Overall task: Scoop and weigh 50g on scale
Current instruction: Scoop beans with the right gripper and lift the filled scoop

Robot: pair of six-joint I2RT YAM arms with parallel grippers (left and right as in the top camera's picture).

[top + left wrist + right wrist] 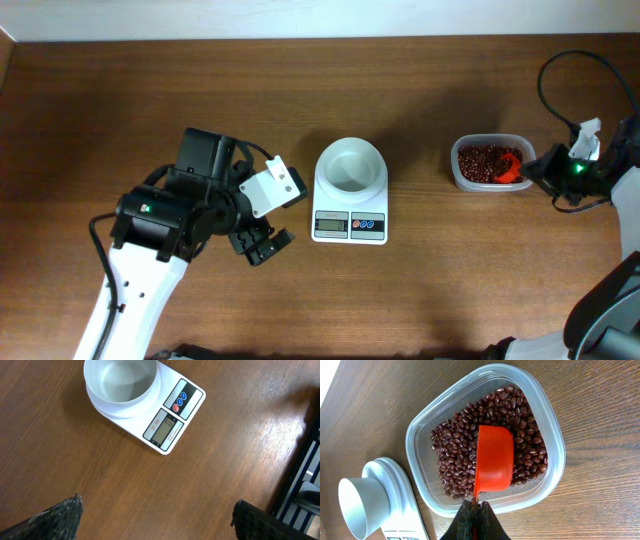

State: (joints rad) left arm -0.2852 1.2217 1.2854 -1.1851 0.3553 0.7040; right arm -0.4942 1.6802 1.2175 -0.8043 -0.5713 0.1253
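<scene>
Currently the right gripper (475, 510) is clamped on the handle of the orange scoop (492, 457), whose long axis runs straight out ahead of it, resting on the red beans (452, 455) in the clear tub (556, 455). The scale (350, 195) stands on the bench (450, 290) off to this gripper's left, on the far side of the tub, so a loaded scoop would likely have to travel leftward across the tub to reach it. The left gripper (260, 243), its fingers wide apart and holding nothing, is the nearer one, with the scale just ahead of it.
</scene>
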